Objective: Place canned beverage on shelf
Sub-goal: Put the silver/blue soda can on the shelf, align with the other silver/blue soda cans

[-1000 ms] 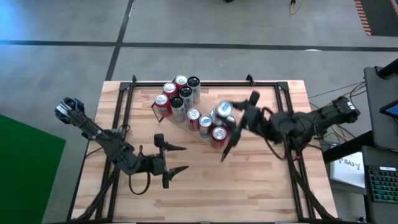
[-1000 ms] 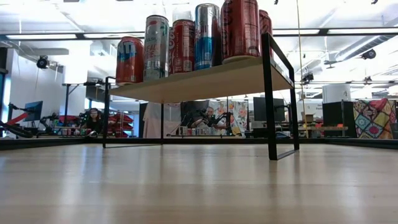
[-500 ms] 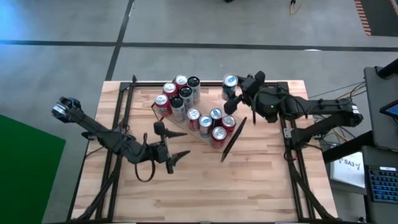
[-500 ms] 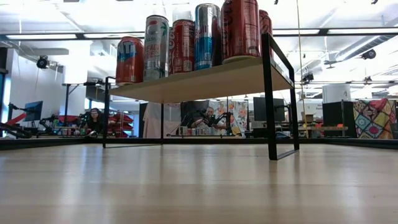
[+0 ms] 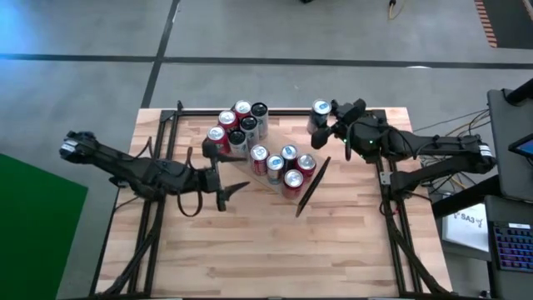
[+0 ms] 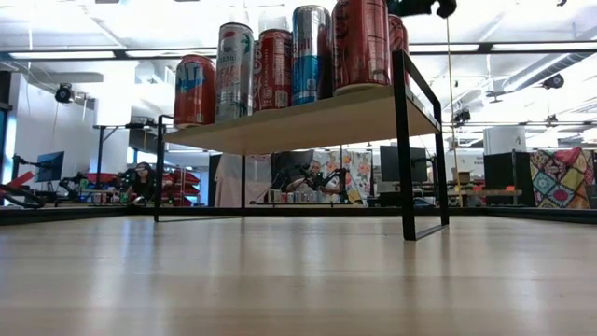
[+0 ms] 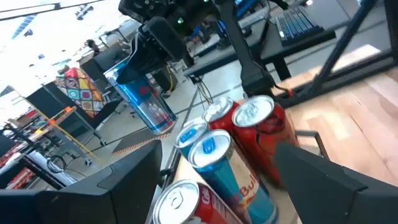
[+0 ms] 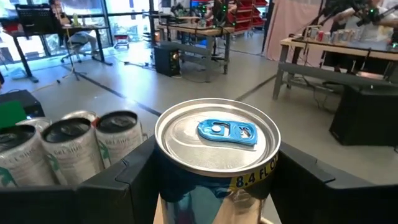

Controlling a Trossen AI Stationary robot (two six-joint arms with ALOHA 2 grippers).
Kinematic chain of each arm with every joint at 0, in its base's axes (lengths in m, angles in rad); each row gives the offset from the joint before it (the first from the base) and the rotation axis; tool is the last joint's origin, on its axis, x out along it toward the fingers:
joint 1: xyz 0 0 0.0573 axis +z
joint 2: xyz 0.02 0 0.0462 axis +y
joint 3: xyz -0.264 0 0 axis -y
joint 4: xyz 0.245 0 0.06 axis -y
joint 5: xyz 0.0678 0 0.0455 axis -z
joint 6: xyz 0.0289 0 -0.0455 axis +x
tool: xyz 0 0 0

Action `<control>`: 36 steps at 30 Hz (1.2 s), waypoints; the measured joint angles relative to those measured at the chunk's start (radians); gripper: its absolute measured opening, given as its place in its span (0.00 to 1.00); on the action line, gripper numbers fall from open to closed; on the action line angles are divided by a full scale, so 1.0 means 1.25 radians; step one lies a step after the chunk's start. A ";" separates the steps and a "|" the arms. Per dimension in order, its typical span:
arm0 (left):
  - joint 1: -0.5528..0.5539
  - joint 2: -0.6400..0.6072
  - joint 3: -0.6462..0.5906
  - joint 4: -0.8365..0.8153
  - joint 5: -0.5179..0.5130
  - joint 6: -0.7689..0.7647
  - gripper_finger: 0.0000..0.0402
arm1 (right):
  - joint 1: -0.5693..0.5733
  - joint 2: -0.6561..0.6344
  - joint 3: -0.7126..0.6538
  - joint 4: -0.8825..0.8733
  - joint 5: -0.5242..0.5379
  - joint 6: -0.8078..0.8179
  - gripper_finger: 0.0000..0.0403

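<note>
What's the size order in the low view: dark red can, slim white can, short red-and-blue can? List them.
1. Dark red can, though it is likely nearest the camera.
2. Slim white can.
3. Short red-and-blue can.

The can [image 8: 216, 163] between the right arm's dark fingers [image 8: 314, 180] is glossy blue with a silver lid, a blue tab and yellow lettering. On the pale wood shelf [image 6: 308, 119] with its thin black frame stand red cans [image 5: 293, 178] and silver ones [image 5: 242, 108], some blue-topped. The table [image 5: 275, 250] is light striped butcher-block; a green panel [image 5: 33, 225] lies far left.
</note>
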 joint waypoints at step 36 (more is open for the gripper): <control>0.135 -0.171 -0.070 -0.001 0.126 0.028 0.74 | 0.007 0.034 -0.160 0.189 -0.006 0.112 0.56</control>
